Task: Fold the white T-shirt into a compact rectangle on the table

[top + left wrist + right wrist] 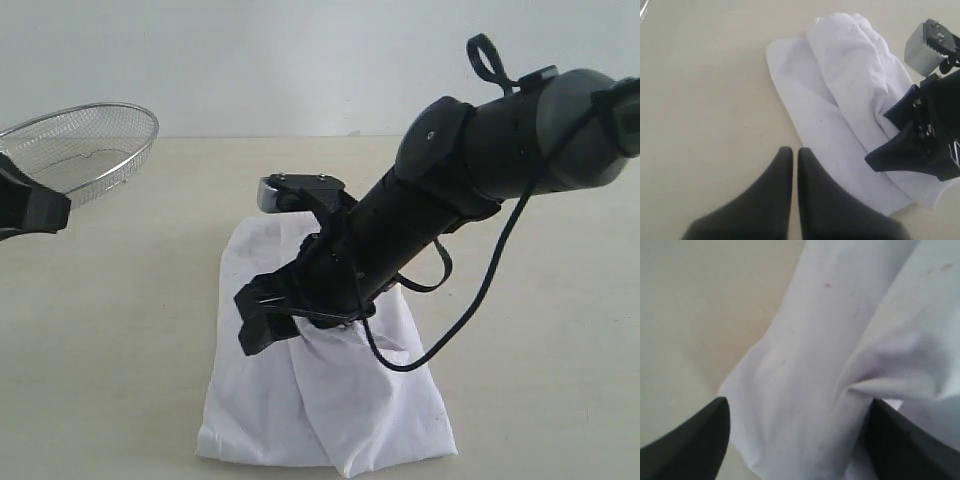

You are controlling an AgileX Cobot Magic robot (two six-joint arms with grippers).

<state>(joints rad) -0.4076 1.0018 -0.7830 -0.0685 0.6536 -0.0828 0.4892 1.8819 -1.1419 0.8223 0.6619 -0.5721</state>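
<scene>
Right hand wide astride edge of white T-shirt; left hand closed above table.

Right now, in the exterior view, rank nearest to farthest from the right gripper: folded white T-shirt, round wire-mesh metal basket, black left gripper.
1. Directly under the right gripper: white T-shirt.
2. Tied, too close to call: round wire-mesh metal basket, back left; left gripper, far left edge.

Wire-mesh basket, far left
</scene>
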